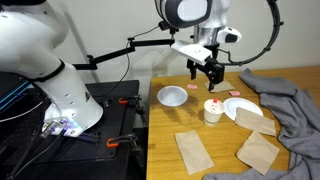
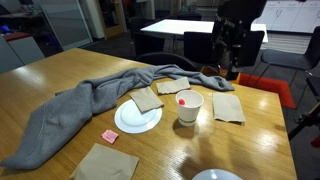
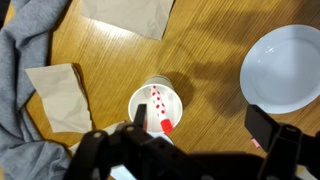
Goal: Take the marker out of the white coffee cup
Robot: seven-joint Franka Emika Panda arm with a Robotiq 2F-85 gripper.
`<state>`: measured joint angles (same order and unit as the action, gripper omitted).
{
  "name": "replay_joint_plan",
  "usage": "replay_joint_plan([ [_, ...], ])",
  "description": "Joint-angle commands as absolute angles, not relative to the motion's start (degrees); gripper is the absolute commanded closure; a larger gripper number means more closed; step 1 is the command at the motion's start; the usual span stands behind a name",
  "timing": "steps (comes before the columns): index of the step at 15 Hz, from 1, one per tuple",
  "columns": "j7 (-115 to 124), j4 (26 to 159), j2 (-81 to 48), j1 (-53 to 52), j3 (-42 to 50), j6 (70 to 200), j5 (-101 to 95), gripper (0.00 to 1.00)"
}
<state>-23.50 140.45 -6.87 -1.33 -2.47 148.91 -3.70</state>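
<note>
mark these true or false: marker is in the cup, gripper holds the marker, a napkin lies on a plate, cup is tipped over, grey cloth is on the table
1. The marker is in the cup. True.
2. The gripper holds the marker. False: it hangs open above the cup and touches nothing.
3. A napkin lies on a plate. True.
4. The cup is tipped over. False: it stands upright, its mouth facing up.
5. A grey cloth is on the table. True.
</note>
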Motion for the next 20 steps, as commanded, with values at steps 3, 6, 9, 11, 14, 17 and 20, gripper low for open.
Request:
replay_joint_plan([
  [3,-25.38,139.03,-9.71,-0.72,-3.74,149.08,-3.42,0.0],
  [6,-25.33,138.29,-11.25,-0.62,-4.02,149.48,-3.49,0.0],
  [9,-25.33,138.12,-11.32,-0.61,-4.03,149.5,-3.5,0.0],
  [11,-25.7,137.63,-12.07,-0.67,-3.76,149.85,-4.61,0.0],
  [14,-26.89,137.03,-14.15,-0.44,-3.18,152.01,-8.03,0.0],
  [17,-28.6,136.91,-16.36,0.58,-3.02,156.36,-10.79,0.0],
  [20,-32.99,136.71,-18.89,3.13,-4.42,162.0,-9.72,0.0],
])
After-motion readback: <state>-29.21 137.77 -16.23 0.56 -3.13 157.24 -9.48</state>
